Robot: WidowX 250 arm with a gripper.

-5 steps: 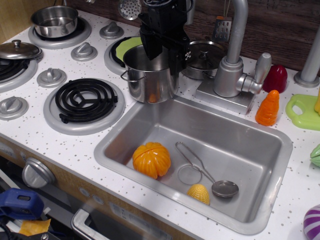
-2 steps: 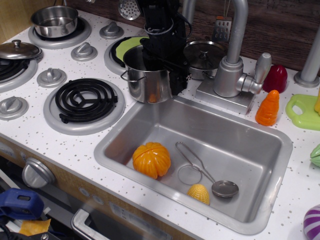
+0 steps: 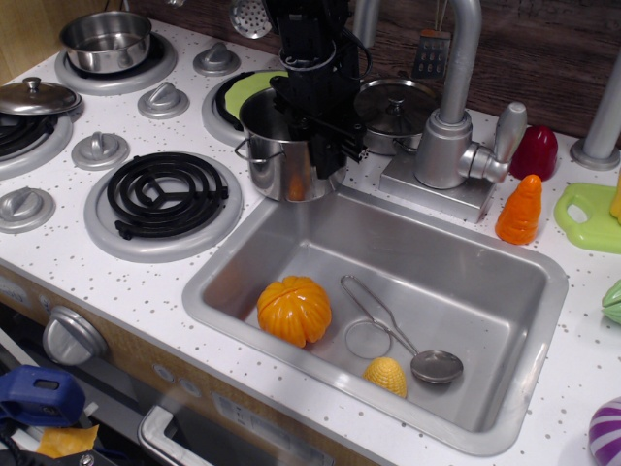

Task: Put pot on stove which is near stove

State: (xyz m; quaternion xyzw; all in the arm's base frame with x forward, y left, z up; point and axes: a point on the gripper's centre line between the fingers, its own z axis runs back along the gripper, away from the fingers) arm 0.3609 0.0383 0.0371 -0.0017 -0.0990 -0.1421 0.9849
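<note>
A rectangular steel sink set into the white speckled counter holds an orange ribbed toy pumpkin, a small yellow toy corn piece and a metal ladle. Just beyond the sink's far left corner stands the tall shiny steel pot, upright, its open mouth facing up and its long axis vertical, one small loop handle pointing left; what it contains cannot be made out. The black gripper reaches down over the pot's right rim, pinching that wall, one finger inside the pot and one outside. The round burner with a black spiral coil in a grey ring lies left of the sink, near the pot's front-left but apart from it. A low steel pot with a knobbed lid sits beyond the sink, behind the gripper
</note>
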